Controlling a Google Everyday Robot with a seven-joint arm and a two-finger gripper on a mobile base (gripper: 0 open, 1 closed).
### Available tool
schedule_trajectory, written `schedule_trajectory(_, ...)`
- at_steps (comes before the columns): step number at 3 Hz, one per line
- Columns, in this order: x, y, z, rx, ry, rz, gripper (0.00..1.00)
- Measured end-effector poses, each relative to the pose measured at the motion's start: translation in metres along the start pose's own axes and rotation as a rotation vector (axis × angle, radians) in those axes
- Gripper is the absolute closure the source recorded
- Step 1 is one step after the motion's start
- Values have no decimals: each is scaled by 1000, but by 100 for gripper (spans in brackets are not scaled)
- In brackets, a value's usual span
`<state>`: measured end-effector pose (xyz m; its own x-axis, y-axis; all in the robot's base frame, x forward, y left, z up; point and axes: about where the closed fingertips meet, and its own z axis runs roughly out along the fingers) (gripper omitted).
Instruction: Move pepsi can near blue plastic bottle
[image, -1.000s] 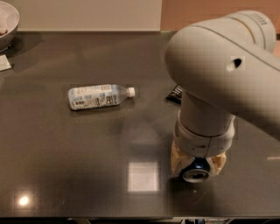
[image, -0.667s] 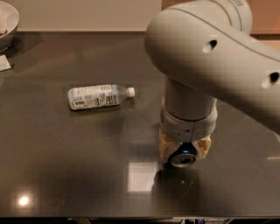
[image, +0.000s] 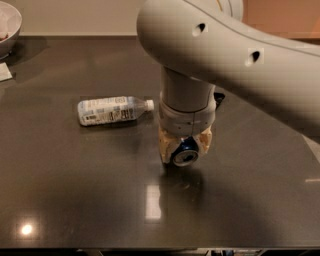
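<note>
Fingers of gripper clasp pepsi can — mostly hidden — beside bottle

No legible text. Label on blue plastic bottle: print unreadable. pepsi can, clamped in gripper beside bottle: lettering unseen.

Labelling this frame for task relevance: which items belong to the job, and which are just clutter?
Job:
- pepsi can, clamped in the gripper, just right of the bottle's cap
- blue plastic bottle, lying on its side

Lying about:
- bowl, far left corner
- white scrap near it
</note>
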<state>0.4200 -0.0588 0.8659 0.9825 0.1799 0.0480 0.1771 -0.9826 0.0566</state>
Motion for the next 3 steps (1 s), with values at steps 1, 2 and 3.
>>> schedule_trajectory(1, 25, -11, 9, 36, -9, -53, 100)
schedule_trajectory(2, 43, -21, 18, 68, -17, -85, 100)
schedule_trajectory(3, 56, -30, 22, 92, -19, -106, 82)
